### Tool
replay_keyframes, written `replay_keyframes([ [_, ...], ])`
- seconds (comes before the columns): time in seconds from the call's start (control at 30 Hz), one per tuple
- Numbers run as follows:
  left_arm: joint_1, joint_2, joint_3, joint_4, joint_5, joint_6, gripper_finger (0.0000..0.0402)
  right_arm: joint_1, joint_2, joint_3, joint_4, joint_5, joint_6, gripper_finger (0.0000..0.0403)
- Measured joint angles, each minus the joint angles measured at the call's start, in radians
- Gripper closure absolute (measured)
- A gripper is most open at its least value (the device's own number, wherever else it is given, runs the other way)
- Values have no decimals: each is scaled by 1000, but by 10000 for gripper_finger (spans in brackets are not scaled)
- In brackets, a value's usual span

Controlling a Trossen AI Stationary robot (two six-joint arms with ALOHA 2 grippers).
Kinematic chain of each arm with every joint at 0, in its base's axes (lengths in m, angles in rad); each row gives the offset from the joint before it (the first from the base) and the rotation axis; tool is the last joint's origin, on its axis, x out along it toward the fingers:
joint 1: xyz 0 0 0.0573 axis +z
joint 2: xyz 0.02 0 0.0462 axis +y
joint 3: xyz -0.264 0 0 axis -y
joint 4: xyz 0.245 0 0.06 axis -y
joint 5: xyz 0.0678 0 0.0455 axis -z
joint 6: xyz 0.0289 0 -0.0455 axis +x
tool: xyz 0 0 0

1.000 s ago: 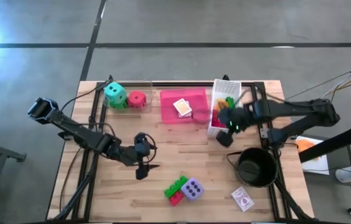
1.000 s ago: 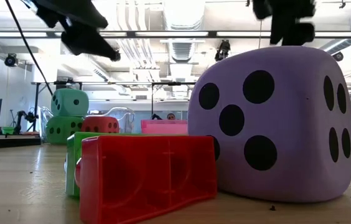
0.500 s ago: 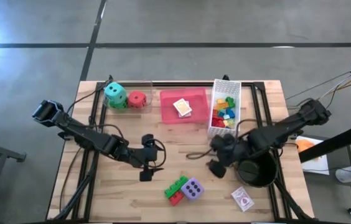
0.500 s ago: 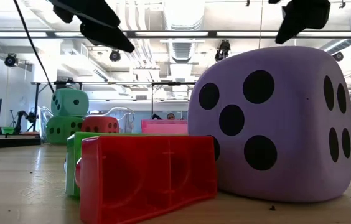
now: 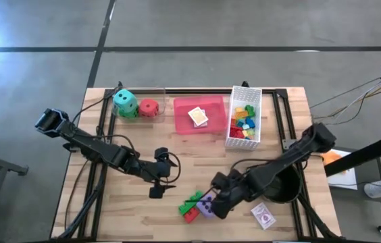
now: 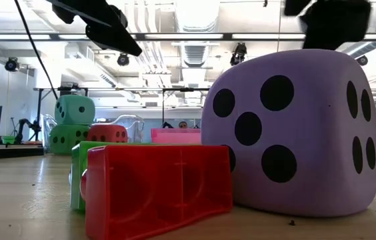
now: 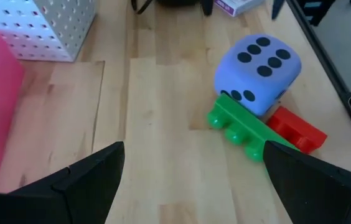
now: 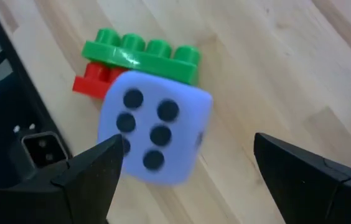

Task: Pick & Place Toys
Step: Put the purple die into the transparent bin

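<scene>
Wooden table (image 5: 109, 216), right claw (image 5: 221, 202) partly hiding purple die (image 5: 209, 205), claw spread

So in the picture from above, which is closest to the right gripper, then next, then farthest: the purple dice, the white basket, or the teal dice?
From the right gripper:
1. Purple dice, right beside it at the table's front edge.
2. White basket, farther back, toward the right arm's side.
3. Teal dice, far back corner on the left arm's side.

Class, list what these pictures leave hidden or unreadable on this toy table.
- Black pot, high view: the right arm crosses it, so its contents are hidden.
- Card pack, high view: print too small to read.
- Purple die, low view: fills the right part of the frame, hiding the table behind.
- Red brick, right wrist view: partly hidden by the purple die.
</scene>
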Motion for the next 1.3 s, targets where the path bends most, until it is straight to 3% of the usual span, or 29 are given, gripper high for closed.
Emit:
replay_keyframes([
  [0.23, 0, 1, -1, 0, 24, 9, 16, -4, 104, 89, -14, -5, -12, 51],
  [0.77, -1, 2, -2, -17, 52, 5, 16, -4, 142, 55, -20, -37, 28, 51],
  [1.1, -1, 2, -2, -15, 52, 5, 16, -8, 186, 58, 79, -90, -10, 51],
  [1.3, -1, 2, -2, -15, 52, 5, 16, -8, 187, 58, 85, -87, -8, 97],
])
